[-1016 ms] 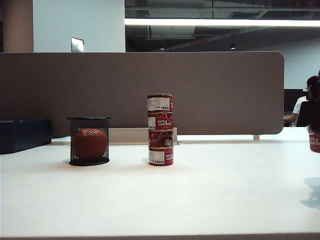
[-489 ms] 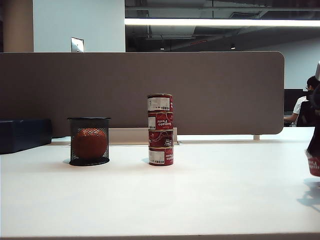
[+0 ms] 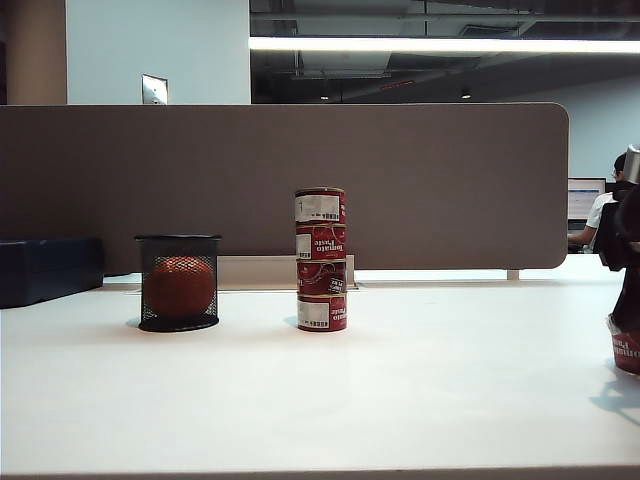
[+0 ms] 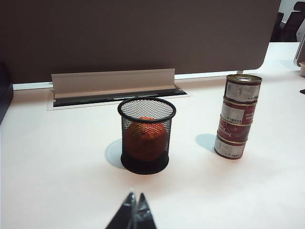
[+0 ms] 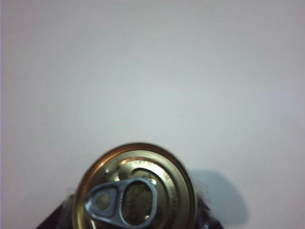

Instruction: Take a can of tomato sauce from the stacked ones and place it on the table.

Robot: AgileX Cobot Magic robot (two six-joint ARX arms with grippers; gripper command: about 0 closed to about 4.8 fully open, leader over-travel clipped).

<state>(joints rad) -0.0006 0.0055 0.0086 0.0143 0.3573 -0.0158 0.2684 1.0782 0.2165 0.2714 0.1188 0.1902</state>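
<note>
Held can: the can of tomato sauce (image 3: 628,352) sits at the 3 o'clock edge of the exterior view, red wall showing below the dark arm; the right wrist view shows its gold pull-tab lid (image 5: 135,187) from above.
Right gripper: the right gripper (image 5: 135,210) clasps the can at its sides, dark fingers just visible at either flank of the lid; jaws closed on the can.
Change: over the last second the can has dropped from about mid-height at the right edge to the table (image 3: 400,400), its shadow now close beneath it.
Meaning: judged as the end of the lowering stage of the placement; the base sits on the table, so release looks timely.
Stack: the stacked ones (image 3: 321,259), four high, upright at the centre of the exterior view, well apart from the held can, unmoved.
Left gripper: the left gripper (image 4: 135,214) hangs at 6 o'clock of the black mesh cup (image 4: 146,135), tips together, closed on nothing.
Other: an orange ball (image 4: 145,138) rests inside the mesh cup, at 9 o'clock of the stack.
</note>
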